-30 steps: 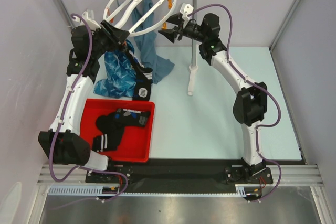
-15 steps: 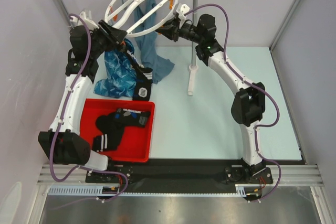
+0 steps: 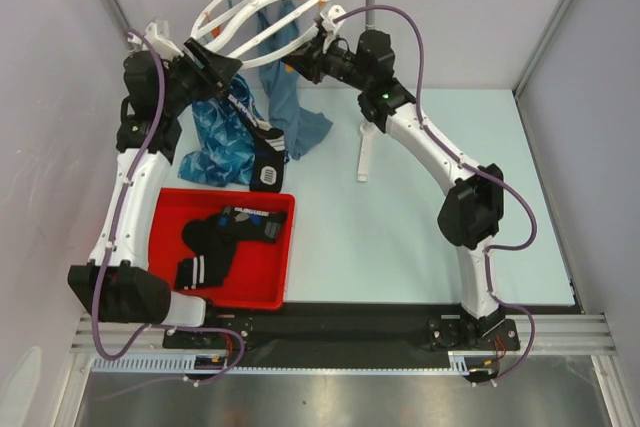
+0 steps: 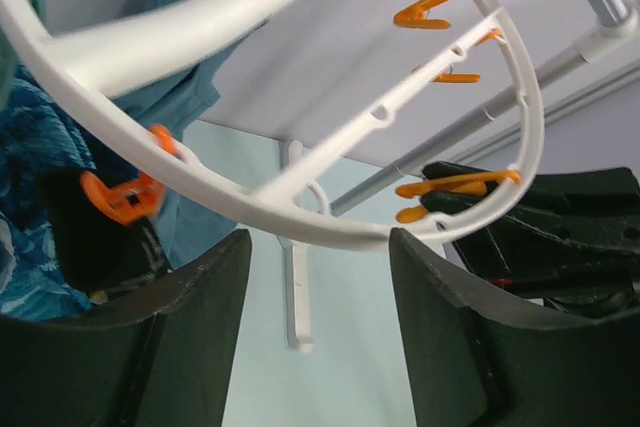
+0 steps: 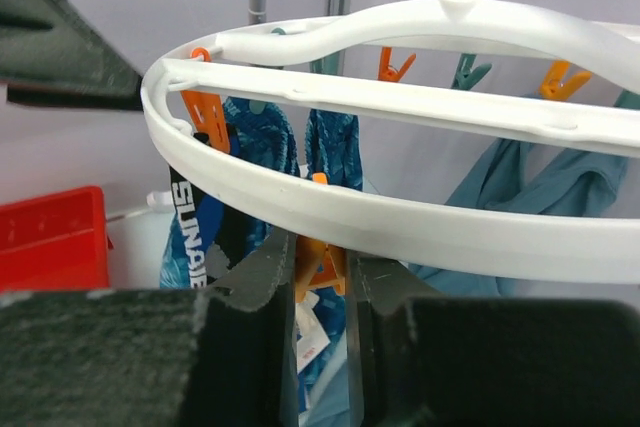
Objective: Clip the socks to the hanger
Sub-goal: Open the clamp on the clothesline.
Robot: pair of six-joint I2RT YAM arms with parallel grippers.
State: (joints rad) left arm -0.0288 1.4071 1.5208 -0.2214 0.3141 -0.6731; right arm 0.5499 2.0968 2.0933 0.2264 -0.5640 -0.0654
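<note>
Right pincer (image 5: 322, 265) has swung left to the hanger (image 3: 262, 9), upper centre, and closed on an orange clip (image 5: 312, 247). Left pincer (image 4: 318, 252) stands open by the rim. One sock (image 3: 262, 147) hangs below the rim; others lie in the tray (image 3: 262, 272). Step, as judged: pinching a clip open. Next, a sock must be fed in.

The left arm (image 3: 118, 209) and right arm (image 3: 430, 142) are white tubular links joined by bulky black joint housings. A purple cable (image 3: 419, 47) loops along each. Their jaws are broad, matte black.
</note>
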